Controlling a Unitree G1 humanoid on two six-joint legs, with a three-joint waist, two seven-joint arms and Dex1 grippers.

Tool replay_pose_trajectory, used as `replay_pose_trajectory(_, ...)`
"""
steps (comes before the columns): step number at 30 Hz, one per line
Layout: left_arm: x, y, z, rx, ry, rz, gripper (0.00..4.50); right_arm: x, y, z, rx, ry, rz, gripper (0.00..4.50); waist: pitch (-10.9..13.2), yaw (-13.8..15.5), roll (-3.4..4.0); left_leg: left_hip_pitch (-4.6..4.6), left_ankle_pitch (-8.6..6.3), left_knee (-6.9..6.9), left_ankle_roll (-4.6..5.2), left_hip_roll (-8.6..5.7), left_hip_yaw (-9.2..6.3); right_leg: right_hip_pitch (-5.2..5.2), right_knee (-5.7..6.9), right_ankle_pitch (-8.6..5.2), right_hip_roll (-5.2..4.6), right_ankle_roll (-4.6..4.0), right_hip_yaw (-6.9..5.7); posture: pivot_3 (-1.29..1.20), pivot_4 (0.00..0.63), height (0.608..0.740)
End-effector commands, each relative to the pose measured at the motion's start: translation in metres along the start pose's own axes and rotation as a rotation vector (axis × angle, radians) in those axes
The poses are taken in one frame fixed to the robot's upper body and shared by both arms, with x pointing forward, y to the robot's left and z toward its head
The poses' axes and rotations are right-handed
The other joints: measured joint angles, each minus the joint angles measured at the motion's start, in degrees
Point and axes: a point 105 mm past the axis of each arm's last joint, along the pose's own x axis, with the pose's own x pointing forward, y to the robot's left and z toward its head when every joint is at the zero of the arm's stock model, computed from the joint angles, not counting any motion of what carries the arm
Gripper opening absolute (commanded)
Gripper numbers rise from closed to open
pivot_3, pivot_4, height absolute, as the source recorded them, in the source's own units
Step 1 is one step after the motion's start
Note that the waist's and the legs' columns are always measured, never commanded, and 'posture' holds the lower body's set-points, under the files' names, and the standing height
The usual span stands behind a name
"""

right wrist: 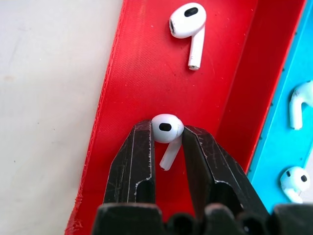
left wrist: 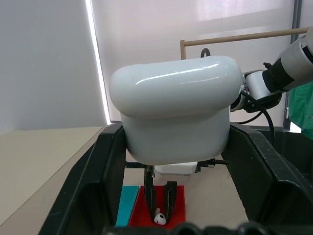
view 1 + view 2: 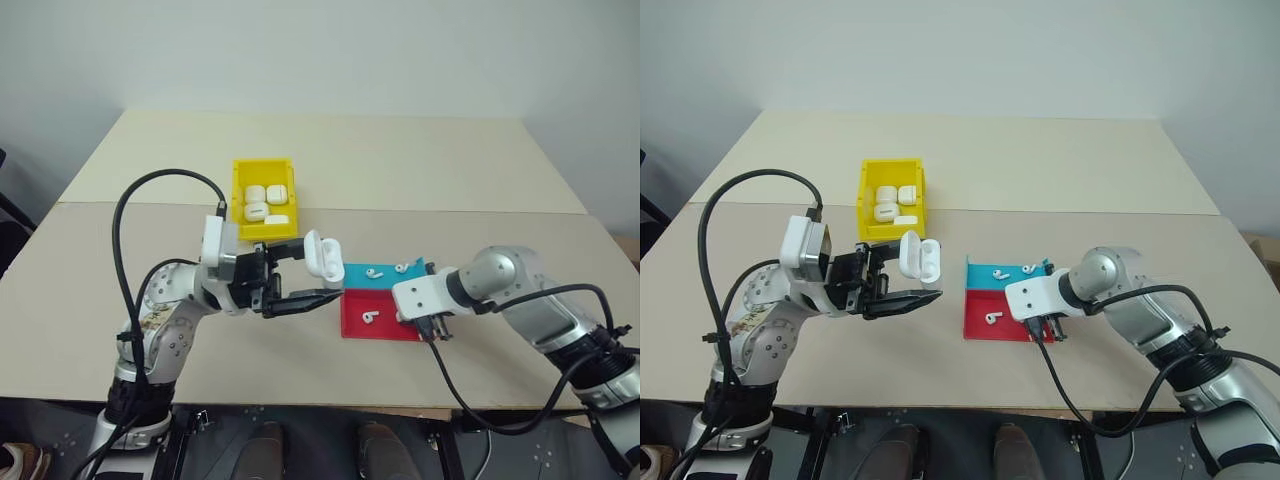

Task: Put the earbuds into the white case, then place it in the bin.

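My left gripper holds the white case off the table, left of the tray, its lid flipped open. The case sits wedged between the two black fingers. My right gripper points down into the red half of the tray, its fingers closed on both sides of one earbud that rests on the tray floor. A second earbud lies loose on the red part. Two more earbuds lie on the blue part. The yellow bin stands behind the left gripper.
The blue-and-red tray lies flat at the table's middle, near the front edge. Several white cases lie inside the bin. A seam runs across the table under the bin. Black cables hang from both arms.
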Motion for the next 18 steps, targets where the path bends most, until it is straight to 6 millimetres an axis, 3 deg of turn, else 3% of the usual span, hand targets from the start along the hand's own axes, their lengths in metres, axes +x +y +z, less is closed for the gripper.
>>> replay_pose_trajectory(1, 0.004, -0.002, 0.013, 0.040, -0.032, -0.041, 2.78, -0.027, -0.010, 0.008, 0.106, -0.089, -0.092, 0.65, 0.01, 0.10, 0.00, -0.02, 0.00, 0.00, 0.00, 0.00, -0.01, -0.02, 0.00, 0.00, 0.00, 0.00, 0.00, 0.00, 0.150, 0.740)
replay_pose_trajectory(5, 0.010, 0.005, 0.017, 0.038, -0.069, -0.051, 2.78, -0.085, -0.027, 0.040, 0.334, -0.506, -0.309, 0.65, 0.03, 0.15, 0.01, -0.12, 0.00, 0.00, 0.00, -0.01, -0.26, -0.07, 0.00, 0.00, -0.02, 0.00, -0.03, 0.00, 0.150, 0.740)
replay_pose_trajectory(9, 0.016, 0.009, 0.017, 0.024, -0.088, -0.059, 2.78, -0.115, -0.035, 0.053, 0.444, -0.723, -0.488, 0.65, 0.02, 0.09, 0.01, -0.06, -0.01, -0.03, 0.01, -0.01, -0.35, 0.03, -0.05, 0.00, -0.02, 0.00, -0.09, 0.00, 0.150, 0.740)
replay_pose_trajectory(12, 0.024, 0.013, 0.011, -0.018, -0.073, -0.089, 2.78, -0.150, -0.040, 0.078, 0.472, -1.033, -0.692, 0.65, 0.03, -0.08, 0.03, -0.06, -0.01, -0.06, 0.01, -0.01, -0.33, -0.03, 0.01, 0.00, 0.00, 0.00, -0.03, 0.00, 0.150, 0.740)
replay_pose_trajectory(15, 0.031, 0.019, 0.008, -0.032, -0.069, -0.095, 2.78, -0.165, -0.035, 0.099, 0.522, -1.240, -0.725, 0.65, 0.03, -0.07, 0.05, -0.08, -0.01, -0.08, 0.01, -0.04, -0.35, -0.05, 0.07, 0.00, 0.00, 0.00, -0.03, 0.00, 0.150, 0.740)
replay_pose_trajectory(18, 0.037, 0.022, 0.008, -0.040, -0.076, -0.097, 2.78, -0.162, -0.027, 0.121, 0.530, -1.324, -0.666, 0.65, 0.03, -0.10, 0.06, -0.09, -0.01, -0.11, 0.01, -0.04, -0.34, -0.04, 0.00, 0.00, -0.02, 0.01, -0.03, 0.00, 0.150, 0.740)
